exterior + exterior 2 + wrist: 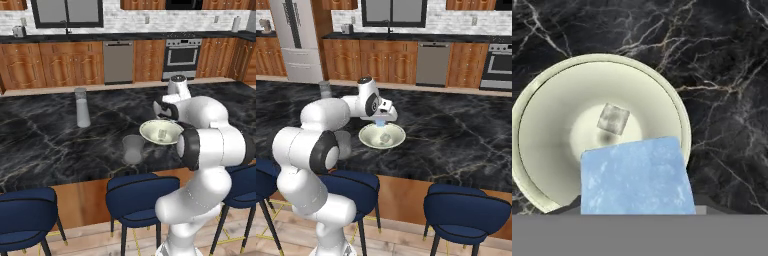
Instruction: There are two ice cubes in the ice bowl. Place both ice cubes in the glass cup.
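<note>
My gripper hangs just above the ice bowl, shut on the light blue ice cube. In the hand view this blue cube looms large at the bottom and hides the fingertips. The whitish ice cube lies alone at the bottom of the cream bowl. From the left base view the bowl holds that whitish cube. The glass cup, a short grey tumbler, stands upright a little to the left of the bowl and nearer the counter's front edge.
A tall clear vessel with a cap-like top stands further left and back on the black marble counter. Blue stools line the counter's front edge. My own white arm covers the bowl's right side in the left base view.
</note>
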